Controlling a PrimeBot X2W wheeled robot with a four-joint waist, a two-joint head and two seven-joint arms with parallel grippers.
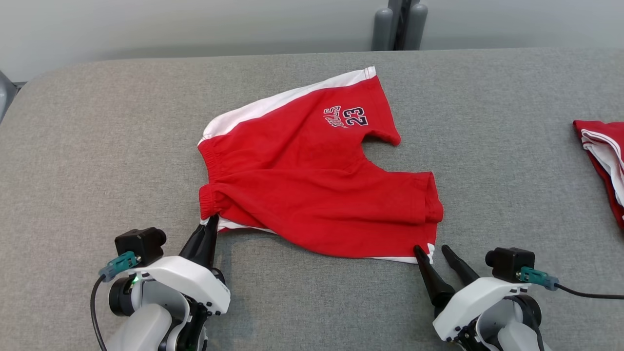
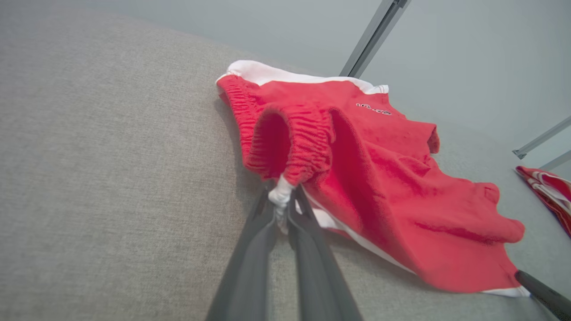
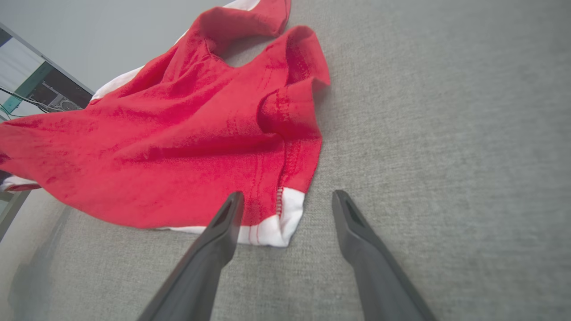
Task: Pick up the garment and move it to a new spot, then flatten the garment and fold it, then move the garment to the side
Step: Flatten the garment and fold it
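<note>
1. Head view: red shorts (image 1: 312, 185) with white side stripes lie spread in the middle of the frame on a gray padded table (image 1: 97, 146). The waistband (image 1: 210, 168) is toward the left and the leg openings toward the right.
2. At lower left, the left gripper (image 1: 213, 220) has its fingers (image 1: 204, 240) pressed together on a white bit of cloth at the lower-left end of the waistband.
3. Left wrist view: that white bit sits pinched between the two dark tips at the frame's centre. Just above them the waistband is raised and gapes open.
4. At lower right of the head view, the right gripper (image 1: 434, 251) is spread wide and holds nothing.
5. Right wrist view: the white hem corner (image 3: 276, 223) of the shorts lies between the spread fingers, close to the left one. It may be touching that finger, but the angle leaves this unclear.
6. Another red-and-white garment (image 1: 604, 161) lies at the right edge of the head view, well apart from the shorts.
</note>
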